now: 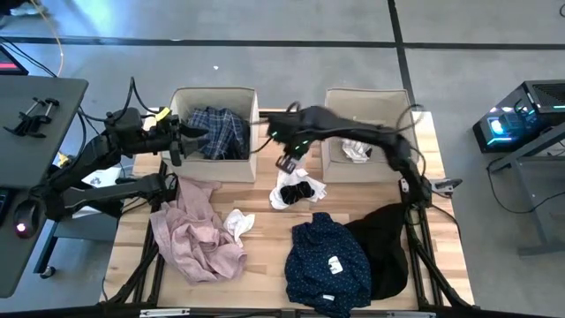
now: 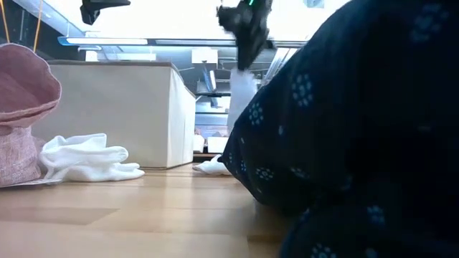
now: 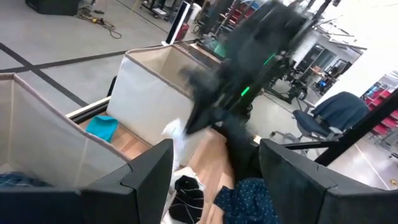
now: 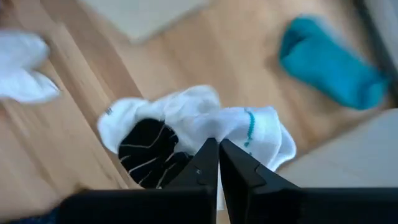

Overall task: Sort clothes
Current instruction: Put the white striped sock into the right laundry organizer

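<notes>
The right end effector (image 4: 217, 163) is pinched shut on a soft white sock with a teal line (image 4: 249, 134), which hangs above the pale wooden surface (image 1: 256, 265) between the two square beige cloth boxes (image 1: 214, 132), over a crumpled heap of white and black socks (image 1: 297, 191). The sock seems to hang long-ways down in the low view, though that is blurry. The left end effector (image 3: 214, 165) waits partly open by the left box holding a rumpled blue plaid shirt (image 1: 218, 131).

Left claw (image 3: 214, 171) fingers apart, blurred right arm (image 3: 249, 68) beyond, beige box (image 3: 155, 81), teal piece (image 3: 101, 127), sock (image 3: 186, 198)
</notes>
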### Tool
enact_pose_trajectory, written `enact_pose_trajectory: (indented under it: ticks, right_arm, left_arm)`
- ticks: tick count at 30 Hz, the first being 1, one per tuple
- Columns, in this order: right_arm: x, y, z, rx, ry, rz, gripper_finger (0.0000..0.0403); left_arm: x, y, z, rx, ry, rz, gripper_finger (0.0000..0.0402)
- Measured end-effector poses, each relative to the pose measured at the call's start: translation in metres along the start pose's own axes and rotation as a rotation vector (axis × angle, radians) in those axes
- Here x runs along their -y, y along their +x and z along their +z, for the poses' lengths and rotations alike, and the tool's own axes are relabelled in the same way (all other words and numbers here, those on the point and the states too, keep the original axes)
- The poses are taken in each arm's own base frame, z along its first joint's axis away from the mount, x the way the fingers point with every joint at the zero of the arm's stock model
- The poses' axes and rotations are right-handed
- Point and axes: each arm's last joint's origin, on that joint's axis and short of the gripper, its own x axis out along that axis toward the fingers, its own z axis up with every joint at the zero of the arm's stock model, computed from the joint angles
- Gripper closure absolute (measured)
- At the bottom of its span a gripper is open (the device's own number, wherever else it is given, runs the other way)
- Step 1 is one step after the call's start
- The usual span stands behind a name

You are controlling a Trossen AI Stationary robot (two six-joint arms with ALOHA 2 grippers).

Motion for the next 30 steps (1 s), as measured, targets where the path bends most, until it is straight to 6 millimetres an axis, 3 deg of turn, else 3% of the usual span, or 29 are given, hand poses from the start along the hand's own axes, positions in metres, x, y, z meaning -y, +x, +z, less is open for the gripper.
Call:
enact_pose_trajectory:
  ticks: [5,10,13,17,20,23,30]
  right_arm:
    - [0.024,-0.083,-0.024,0.215,0.063,-0.1,0.0402]
    - [0.055,-0.153,-0.057,0.409,0.139,-0.206,0.0403]
    - [0.076,-0.18,-0.078,0.446,0.166,-0.261,0.0403]
    - [0.104,-0.197,-0.099,0.435,0.13,-0.361,0.0403]
    - [0.125,-0.191,-0.107,0.376,0.128,-0.398,0.0403]
    - [0.143,-0.164,-0.111,0.264,0.152,-0.379,0.0403]
    - [0.173,-0.058,-0.13,-0.008,0.288,-0.335,0.0401]
  left_arm:
    - [-0.002,0.004,0.0,0.005,-0.023,0.047,0.0177]
    - [-0.005,0.011,0.001,0.01,-0.039,0.092,0.0177]
    - [-0.006,0.017,0.001,0.0,-0.054,0.108,0.0177]
    - [-0.007,0.025,0.003,0.009,-0.067,0.123,0.0177]
    - [-0.008,0.031,0.005,0.019,-0.066,0.12,0.0177]
    - [-0.008,0.037,0.007,0.032,-0.064,0.114,0.0177]
    - [-0.01,0.048,0.008,0.026,-0.064,0.117,0.0177]
